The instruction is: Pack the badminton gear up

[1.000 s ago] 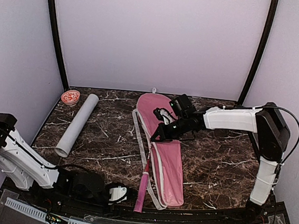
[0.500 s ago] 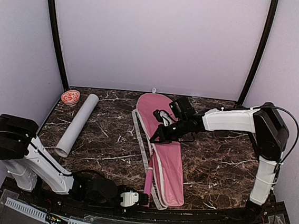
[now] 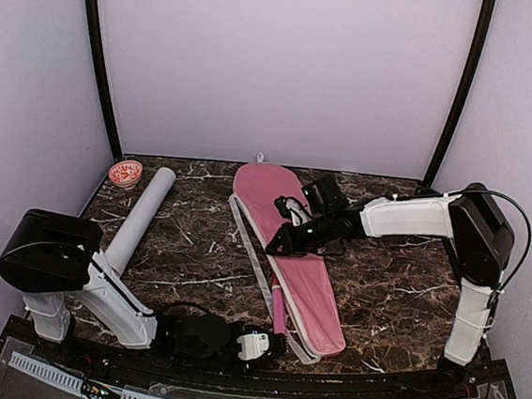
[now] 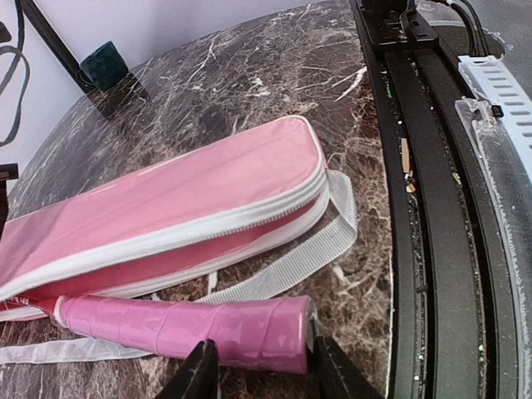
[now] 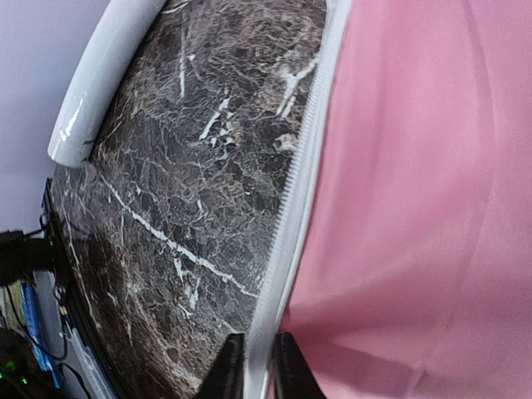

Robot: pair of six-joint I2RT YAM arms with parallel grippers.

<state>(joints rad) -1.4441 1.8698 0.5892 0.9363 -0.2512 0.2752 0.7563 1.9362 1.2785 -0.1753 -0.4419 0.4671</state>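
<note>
L gripper [image 4: 262,370] is clamping the stiff, prob. light racket handle [image 4: 183,328] at its butt, jaws snug; R gripper [image 5: 256,366] is pinching the floppy cover [image 5: 416,208] by its zip edge, jaws near-closed.

cover [image 3: 309,289] pink | handle [image 4: 183,328] pink | tube [image 3: 142,216] white | table [image 3: 409,279] dark marbled

place: robot lab test booth | signs: plain lilac walls [image 3: 279,69], black corner posts [image 3: 98,61], marble-patterned table [image 3: 390,278]
</note>
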